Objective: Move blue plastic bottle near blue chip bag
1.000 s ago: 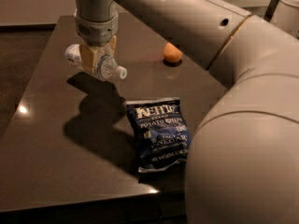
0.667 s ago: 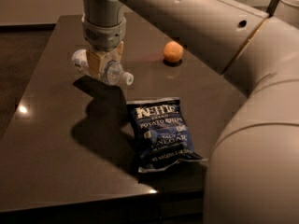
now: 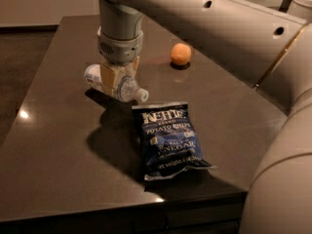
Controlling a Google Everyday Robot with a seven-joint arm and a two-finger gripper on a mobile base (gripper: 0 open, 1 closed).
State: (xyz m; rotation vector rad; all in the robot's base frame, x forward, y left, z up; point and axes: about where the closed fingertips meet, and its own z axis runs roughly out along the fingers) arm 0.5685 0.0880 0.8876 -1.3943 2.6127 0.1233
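The blue plastic bottle lies sideways in my gripper, white cap pointing right toward the bag, held just above the dark table. The gripper hangs from the arm at upper centre and is shut on the bottle's middle. The blue chip bag, dark navy with white "Kettle" lettering, lies flat on the table just right of and in front of the bottle. The cap is close to the bag's top left corner.
An orange fruit sits on the table behind the bag. My large arm crosses the top right and fills the right edge. The table's front edge runs along the bottom, the left edge near the floor.
The gripper has carried the bottle to the right and toward the front, closer to the chip bag. The bag and orange have not moved.
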